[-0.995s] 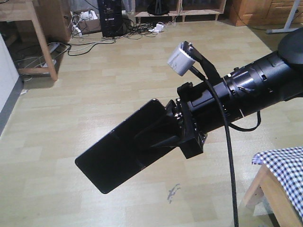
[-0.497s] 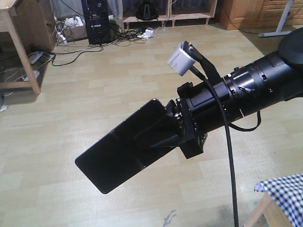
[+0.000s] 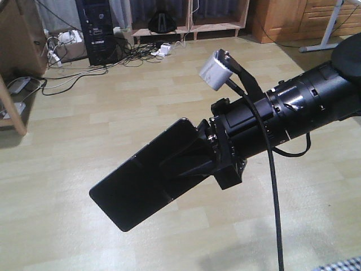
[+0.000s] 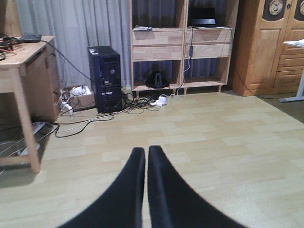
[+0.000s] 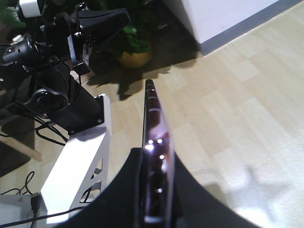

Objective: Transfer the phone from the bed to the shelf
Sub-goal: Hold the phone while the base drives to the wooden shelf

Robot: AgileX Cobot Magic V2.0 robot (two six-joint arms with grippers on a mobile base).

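Dim indoor light; glare on phone (image 5: 156,152); soft focus.

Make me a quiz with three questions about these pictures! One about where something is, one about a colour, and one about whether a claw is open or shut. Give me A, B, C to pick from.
1. Where is the phone?
A) under a pillow
B) pinched in the right gripper
C) in a drawer

2. What colour is the computer tower left of the shelf?
A) white
B) black
C) red

3. How is the left gripper?
A) wide open
B) shut on a cup
C) shut, holding nothing

Answers:
1 B: it clamps one end of the phone, which sticks out in mid-air.
2 B: the tower is plainly black.
3 C: its two fingers press together with nothing between them.
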